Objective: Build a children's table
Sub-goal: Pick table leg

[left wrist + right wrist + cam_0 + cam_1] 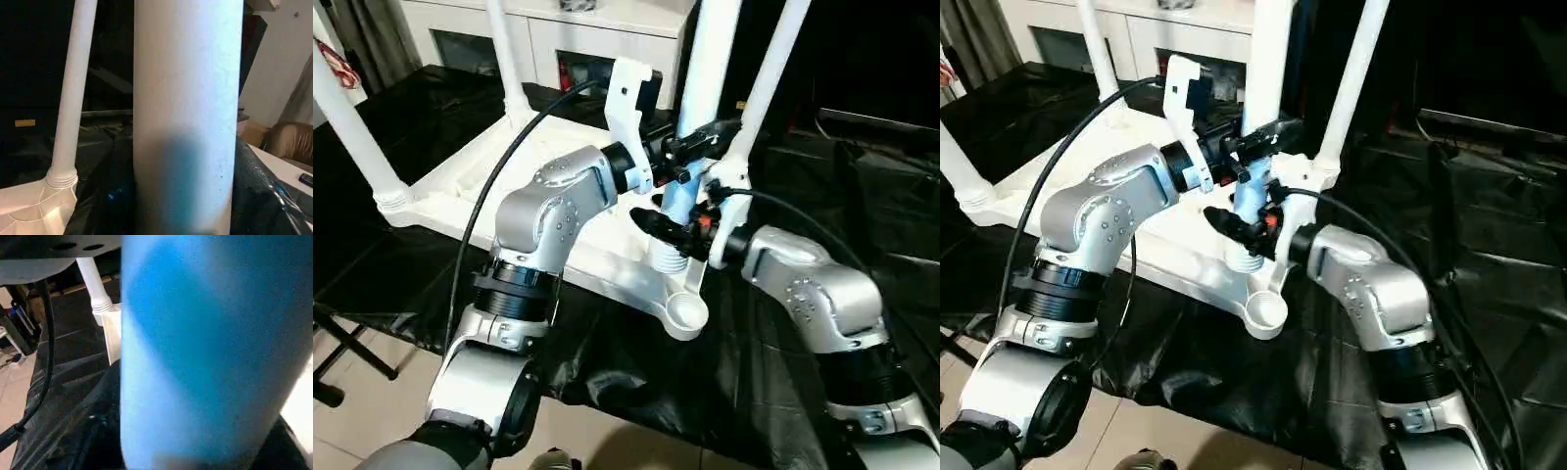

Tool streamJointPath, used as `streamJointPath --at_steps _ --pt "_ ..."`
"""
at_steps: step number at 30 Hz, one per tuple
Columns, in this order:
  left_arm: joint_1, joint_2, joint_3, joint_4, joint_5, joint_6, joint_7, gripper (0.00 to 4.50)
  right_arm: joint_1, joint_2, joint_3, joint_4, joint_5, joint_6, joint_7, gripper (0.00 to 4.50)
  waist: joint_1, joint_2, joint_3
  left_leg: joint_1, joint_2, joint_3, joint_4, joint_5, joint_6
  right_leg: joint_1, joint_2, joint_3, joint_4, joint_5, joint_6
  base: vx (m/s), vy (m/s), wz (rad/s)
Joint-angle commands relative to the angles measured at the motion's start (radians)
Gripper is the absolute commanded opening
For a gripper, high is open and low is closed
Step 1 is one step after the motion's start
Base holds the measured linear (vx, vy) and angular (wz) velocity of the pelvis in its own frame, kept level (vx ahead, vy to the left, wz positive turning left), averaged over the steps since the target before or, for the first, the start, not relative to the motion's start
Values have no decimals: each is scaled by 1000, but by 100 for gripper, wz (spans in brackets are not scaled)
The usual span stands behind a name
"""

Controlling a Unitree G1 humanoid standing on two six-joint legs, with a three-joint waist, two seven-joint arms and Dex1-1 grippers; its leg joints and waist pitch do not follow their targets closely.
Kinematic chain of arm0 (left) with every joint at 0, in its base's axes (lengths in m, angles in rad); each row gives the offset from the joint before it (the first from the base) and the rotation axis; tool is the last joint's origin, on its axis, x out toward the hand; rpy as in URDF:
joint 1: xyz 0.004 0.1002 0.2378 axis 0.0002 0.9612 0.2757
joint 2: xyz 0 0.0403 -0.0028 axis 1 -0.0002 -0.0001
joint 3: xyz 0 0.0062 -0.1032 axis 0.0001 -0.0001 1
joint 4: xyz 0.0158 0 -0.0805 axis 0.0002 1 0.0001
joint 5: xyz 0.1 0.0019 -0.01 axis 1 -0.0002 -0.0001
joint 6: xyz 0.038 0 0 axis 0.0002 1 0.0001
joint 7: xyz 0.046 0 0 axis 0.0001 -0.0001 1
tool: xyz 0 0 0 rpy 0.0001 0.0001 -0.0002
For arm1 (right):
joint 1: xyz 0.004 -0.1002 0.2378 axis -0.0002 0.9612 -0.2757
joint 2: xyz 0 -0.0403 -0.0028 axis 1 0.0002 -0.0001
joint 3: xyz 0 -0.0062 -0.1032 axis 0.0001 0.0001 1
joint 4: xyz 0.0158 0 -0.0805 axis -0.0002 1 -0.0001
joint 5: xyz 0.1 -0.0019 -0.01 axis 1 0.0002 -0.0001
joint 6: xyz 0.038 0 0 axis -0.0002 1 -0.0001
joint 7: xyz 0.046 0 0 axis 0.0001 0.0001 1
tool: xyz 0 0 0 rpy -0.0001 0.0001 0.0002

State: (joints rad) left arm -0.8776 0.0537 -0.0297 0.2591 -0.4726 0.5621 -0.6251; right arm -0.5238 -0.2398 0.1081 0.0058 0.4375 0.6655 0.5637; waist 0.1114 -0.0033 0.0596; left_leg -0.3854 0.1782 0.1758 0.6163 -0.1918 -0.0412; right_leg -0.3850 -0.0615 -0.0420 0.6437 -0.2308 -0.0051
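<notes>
Left eye view, loose table leg [705,69] upright, clasped by both jaws

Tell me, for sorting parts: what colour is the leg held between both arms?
White leg, clearest in the left eye view.

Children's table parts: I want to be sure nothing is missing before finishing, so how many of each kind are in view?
White tapered plastic tube legs: 4
White rectangular plastic table top, lying ribbed side up: 1
Total: 5 parts
</notes>
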Motion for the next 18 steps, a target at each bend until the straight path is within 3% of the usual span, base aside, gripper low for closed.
streamJointPath --at_steps 1,2,5,8,9,15,18 --pt "-6 -2 -5 -18 9 -9 11 183 -16 -5 -8 12 -17 -9 -21 207 -2 -5 -67 20 51 -19 -79 -88 -24 49 -84 48 -74 27 -216 0 0 0" --pt "-11 -3 5 -9 11 -3 27 183 -14 -3 -11 11 -13 -10 -18 202 -3 -5 -67 20 51 -19 -79 -88 -25 49 -84 48 -74 29 -216 0 0 0" --pt "-16 0 12 -2 -13 27 -4 253 -9 -4 -15 5 -6 -14 -4 193 -3 -5 -67 20 50 -18 -78 -86 -26 50 -83 49 -74 36 -216 0 0 0" --pt "-16 1 29 9 -33 14 -29 266 4 -10 -30 -20 31 -30 49 192 -2 -5 -67 19 49 -18 -78 -90 -21 51 -85 49 -74 30 -217 0 0 0" --pt "-14 6 33 10 -47 12 -56 290 11 -12 -42 -33 54 -34 77 191 -2 -5 -67 20 50 -18 -78 -91 -20 50 -85 49 -75 29 -217 0 0 0" --pt "1 30 78 -1 -179 70 -231 299 42 -41 -100 -113 197 3 213 191 2 -3 -69 19 49 -17 -75 -70 10 52 -82 47 -68 77 -241 0 0 0" --pt "5 36 78 -8 -192 79 -258 299 57 -63 -96 -139 219 17 254 191 2 0 -67 19 51 -17 -76 -86 15 51 -84 46 -71 59 -249 0 0 0"
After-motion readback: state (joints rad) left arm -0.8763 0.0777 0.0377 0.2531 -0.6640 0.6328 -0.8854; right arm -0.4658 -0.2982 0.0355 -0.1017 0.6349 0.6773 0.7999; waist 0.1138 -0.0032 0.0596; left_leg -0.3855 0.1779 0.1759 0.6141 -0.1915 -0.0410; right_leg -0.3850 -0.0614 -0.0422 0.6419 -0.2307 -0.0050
